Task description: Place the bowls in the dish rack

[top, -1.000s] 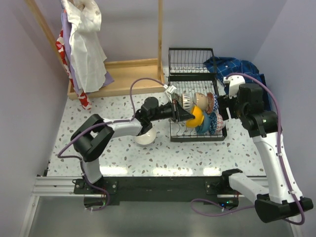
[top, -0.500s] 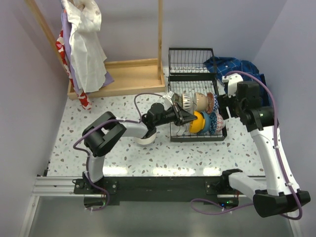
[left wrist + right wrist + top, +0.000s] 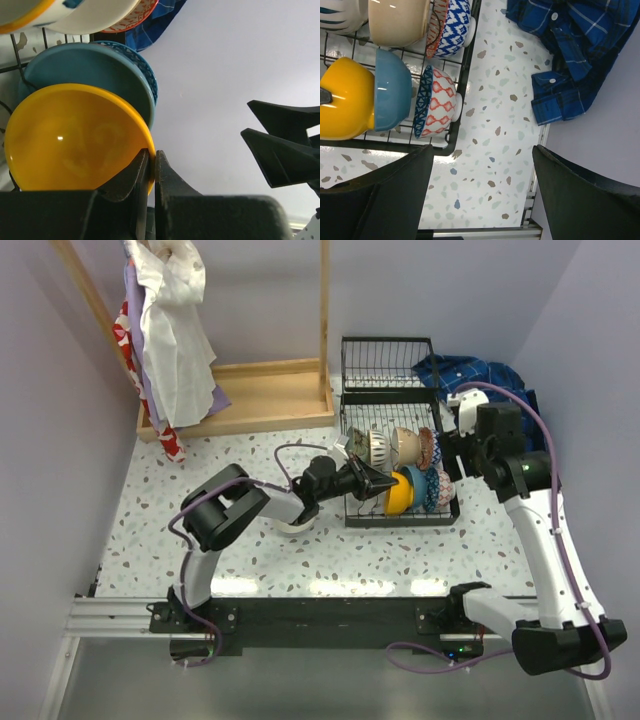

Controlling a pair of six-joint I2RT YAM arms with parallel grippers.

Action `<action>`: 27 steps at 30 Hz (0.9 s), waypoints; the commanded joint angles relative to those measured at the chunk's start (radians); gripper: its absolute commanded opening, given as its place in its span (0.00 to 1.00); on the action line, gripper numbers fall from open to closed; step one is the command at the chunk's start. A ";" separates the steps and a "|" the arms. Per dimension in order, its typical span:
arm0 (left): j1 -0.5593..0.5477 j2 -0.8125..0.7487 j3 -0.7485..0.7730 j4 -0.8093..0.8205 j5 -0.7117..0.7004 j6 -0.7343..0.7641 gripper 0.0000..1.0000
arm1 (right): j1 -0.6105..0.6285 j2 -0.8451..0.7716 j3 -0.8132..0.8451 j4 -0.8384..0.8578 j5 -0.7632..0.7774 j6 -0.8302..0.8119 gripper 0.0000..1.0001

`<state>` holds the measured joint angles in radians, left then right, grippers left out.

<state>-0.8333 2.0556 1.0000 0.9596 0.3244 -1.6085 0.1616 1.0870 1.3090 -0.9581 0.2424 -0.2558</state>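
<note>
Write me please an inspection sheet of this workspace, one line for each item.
surface: speckled table, one white bowl on it left of the rack
job's things: dish rack holds seven bowls on edge, yellow bowl at its near-left corner
clutter: blue plaid shirt right of the rack
grippers: left gripper shut on the yellow bowl's rim; right gripper open, empty
cables: purple cables hang in loops
surroundings: wooden clothes stand with hanging clothes, back left; plain walls

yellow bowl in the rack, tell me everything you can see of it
The yellow bowl is round, plain and glossy, ceramic by its look. It stands on edge in the near row of the dish rack, touching a teal bowl beside it. The left gripper is shut on its rim.
</note>
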 commanded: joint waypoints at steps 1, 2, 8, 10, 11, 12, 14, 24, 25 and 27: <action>0.017 0.040 -0.001 0.097 0.001 -0.013 0.00 | -0.005 0.014 0.013 0.010 -0.009 -0.007 0.84; 0.022 0.043 -0.011 0.105 0.004 -0.008 0.00 | -0.007 0.020 0.013 0.010 -0.011 -0.007 0.84; 0.056 0.015 -0.075 0.094 0.019 0.018 0.00 | -0.005 0.022 -0.010 0.019 -0.017 0.001 0.83; 0.059 0.011 -0.083 0.093 0.022 0.024 0.00 | -0.005 0.019 -0.017 0.025 -0.022 0.004 0.83; 0.060 0.009 -0.090 0.085 0.024 0.028 0.00 | -0.005 0.019 -0.020 0.027 -0.023 0.006 0.83; 0.063 0.008 -0.090 0.085 0.027 0.035 0.00 | -0.004 0.021 -0.019 0.027 -0.025 0.006 0.83; 0.063 0.014 -0.084 0.064 0.037 0.048 0.00 | -0.005 0.019 -0.017 0.025 -0.025 0.004 0.83; 0.117 -0.142 0.000 -0.210 0.189 0.286 0.56 | -0.005 -0.001 -0.005 0.021 0.001 0.003 0.84; 0.135 -0.158 0.020 -0.345 0.196 0.306 0.58 | -0.007 0.002 0.001 0.016 0.005 0.004 0.85; 0.190 -0.181 0.058 -0.485 0.234 0.407 0.61 | -0.005 0.008 0.030 -0.011 -0.005 0.007 0.85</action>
<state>-0.7391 1.9797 0.9691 0.7956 0.4709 -1.4178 0.1616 1.1099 1.2938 -0.9562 0.2203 -0.2543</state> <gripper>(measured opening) 0.584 0.847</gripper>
